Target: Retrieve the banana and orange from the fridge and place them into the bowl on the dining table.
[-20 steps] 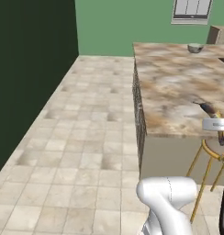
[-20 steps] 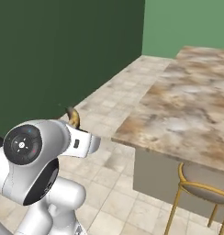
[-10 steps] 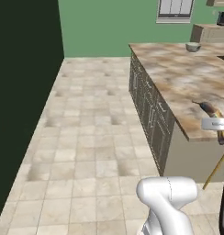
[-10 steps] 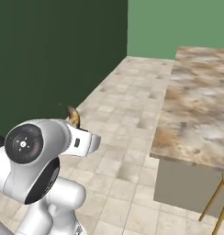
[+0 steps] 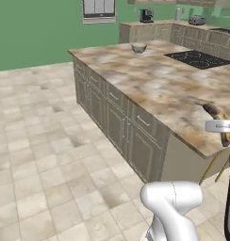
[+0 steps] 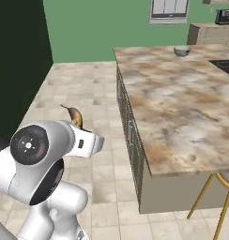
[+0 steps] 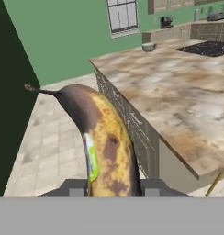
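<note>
1. Banana (image 7: 107,147) was clenched in the tool (image 7: 109,190), lower centre of the hand view.
2. Carrying step was in hand; the bowl (image 5: 138,47) stood upper centre on the worktop (image 5: 159,89).
3. Next, the robot needed to come nearer to the bowl.

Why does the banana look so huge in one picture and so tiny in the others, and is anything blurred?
In the hand view the banana sits right against the lens, so it looms large and a little soft. In the left base view it is a small shape by the dining table edge; in the right base view it looks small too. The far bowl looks coarse everywhere; lighting is flat, without glare.
</note>
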Robot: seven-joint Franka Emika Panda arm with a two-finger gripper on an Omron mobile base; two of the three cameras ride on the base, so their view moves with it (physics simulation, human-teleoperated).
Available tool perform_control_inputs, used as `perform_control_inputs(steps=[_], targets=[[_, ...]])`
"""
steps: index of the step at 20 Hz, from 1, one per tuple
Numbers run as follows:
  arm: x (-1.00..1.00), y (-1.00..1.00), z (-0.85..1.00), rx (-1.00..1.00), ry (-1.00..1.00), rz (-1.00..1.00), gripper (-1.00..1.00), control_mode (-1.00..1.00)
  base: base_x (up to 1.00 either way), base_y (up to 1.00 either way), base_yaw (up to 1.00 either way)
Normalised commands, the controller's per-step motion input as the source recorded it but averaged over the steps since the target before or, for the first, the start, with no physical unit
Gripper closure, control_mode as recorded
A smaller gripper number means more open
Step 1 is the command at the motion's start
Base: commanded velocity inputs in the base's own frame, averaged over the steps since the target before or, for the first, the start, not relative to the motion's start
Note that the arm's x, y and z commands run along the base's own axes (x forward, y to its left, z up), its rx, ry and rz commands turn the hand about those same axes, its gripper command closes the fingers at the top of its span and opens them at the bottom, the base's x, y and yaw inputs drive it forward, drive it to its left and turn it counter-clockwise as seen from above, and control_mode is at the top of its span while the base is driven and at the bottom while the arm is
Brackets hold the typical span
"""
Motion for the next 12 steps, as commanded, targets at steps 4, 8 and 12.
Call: perform_control_inputs(steps=[4,8,12], targets=[[0.00,0.00,0.00,0.00,0.00,0.00,1.00,1.00,1.00,0.86,-0.74],[0.00,0.00,0.00,0.00,0.00,0.00,1.00,1.00,0.94,0.94,-0.69],[0.00,0.00,0.00,0.00,0.00,0.00,1.00,1.00,0.76,1.00,-0.64]])
